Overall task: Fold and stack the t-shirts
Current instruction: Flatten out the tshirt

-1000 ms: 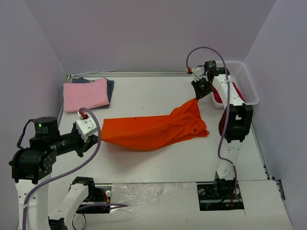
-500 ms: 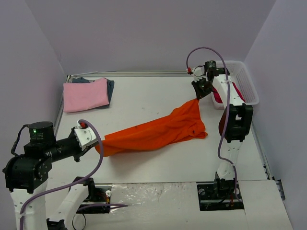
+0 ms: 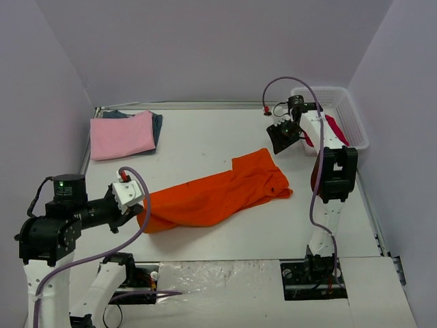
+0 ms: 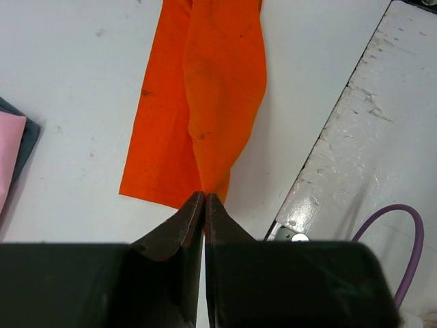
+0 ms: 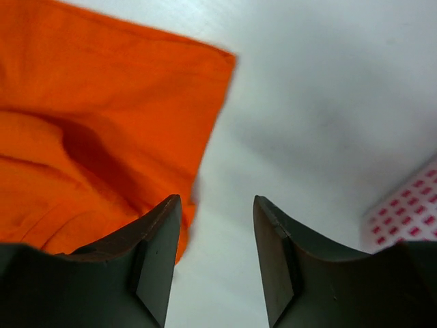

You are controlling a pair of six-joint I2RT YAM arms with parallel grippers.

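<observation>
Your left end effector (image 3: pixel 140 207) is clamped shut on the near-left end of the orange shirt (image 3: pixel 218 195). In the left wrist view the two fingers meet with no gap, and the cloth narrows into the tips. From that pinch the shirt runs diagonally over the middle of the bench (image 3: pixel 205 147), up and to the right, as a long rumpled band. Its wider far end lies flat, one square corner pointing at your right arm. Your right end effector (image 3: pixel 281 139) hangs over the bench just past that corner. Its jaws are apart and hold nothing: the right wrist view shows bare bench between the fingers, with the orange edge off to the left side. I can't tell whether the left finger brushes the cloth. The pink shirt (image 3: pixel 123 134) lies folded at the far-left corner of the bench, on top of a dark shirt (image 3: pixel 158 124) that shows only along the back and right edge. Both are well apart from the orange one. The white basket (image 3: pixel 356 133) sits at the far right by your right arm, with a red shirt (image 3: pixel 333 127) inside it.
</observation>
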